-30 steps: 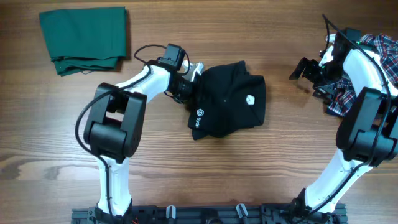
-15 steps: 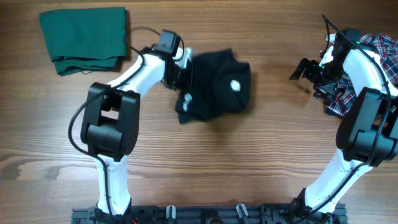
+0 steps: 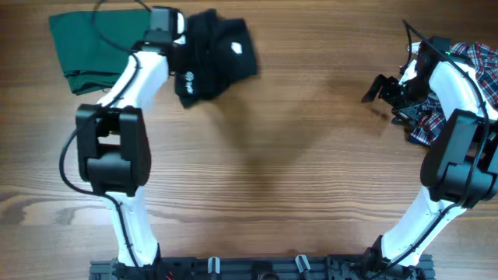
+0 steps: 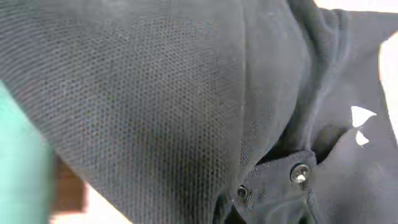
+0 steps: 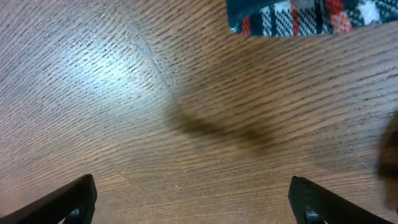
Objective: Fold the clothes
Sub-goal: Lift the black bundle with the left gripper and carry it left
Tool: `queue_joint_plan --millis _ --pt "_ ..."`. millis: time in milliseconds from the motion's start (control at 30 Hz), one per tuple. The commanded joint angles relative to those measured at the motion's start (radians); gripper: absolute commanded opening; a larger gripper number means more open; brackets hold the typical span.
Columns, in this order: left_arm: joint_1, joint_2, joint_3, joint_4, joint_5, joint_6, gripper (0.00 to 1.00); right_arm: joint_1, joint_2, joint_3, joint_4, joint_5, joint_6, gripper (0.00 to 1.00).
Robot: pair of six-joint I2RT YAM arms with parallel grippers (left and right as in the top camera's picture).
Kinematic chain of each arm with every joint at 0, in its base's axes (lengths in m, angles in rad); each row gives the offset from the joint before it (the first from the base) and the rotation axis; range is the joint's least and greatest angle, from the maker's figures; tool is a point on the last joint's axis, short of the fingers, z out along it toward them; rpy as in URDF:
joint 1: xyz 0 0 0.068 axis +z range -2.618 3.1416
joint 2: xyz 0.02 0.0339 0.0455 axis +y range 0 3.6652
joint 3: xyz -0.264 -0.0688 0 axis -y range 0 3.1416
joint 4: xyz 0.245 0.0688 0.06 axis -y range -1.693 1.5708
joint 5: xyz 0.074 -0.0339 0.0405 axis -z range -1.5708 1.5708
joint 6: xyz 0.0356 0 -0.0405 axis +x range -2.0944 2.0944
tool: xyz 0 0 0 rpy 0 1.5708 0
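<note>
Left gripper (image 3: 185,43): clamped shut on the bunched black polo shirt (image 3: 222,50), at the back left of the worktop (image 3: 296,171). The bundle trails to the right of the jaws, with the green garment (image 3: 93,43) just beside it on the left (wrist view shows mostly knit and placket buttons). Your left arm is much the nearer. Right gripper (image 3: 379,87): wide open, empty, well apart from the polo, next to the plaid shirt (image 3: 476,58). You'd likely need the polo spread flat first.
</note>
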Motion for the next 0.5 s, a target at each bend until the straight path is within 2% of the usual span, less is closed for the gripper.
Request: queue_joint_plan --millis 0,167,267,467 --pt "0.058 -0.026 0.020 0.076 -0.024 0.019 0.04 -0.002 0.020 0.017 -0.011 0.016 0.001 1.00" --pt "0.085 -0.026 0.020 0.164 -0.024 0.021 0.04 -0.002 0.020 0.017 -0.014 0.016 0.001 1.00" --pt "0.085 -0.026 0.020 0.202 -0.026 0.084 0.04 -0.002 0.020 0.017 -0.014 0.016 0.001 1.00" --pt "0.096 -0.026 0.020 0.291 -0.261 0.068 0.04 -0.002 0.020 0.016 -0.017 0.016 0.001 1.00"
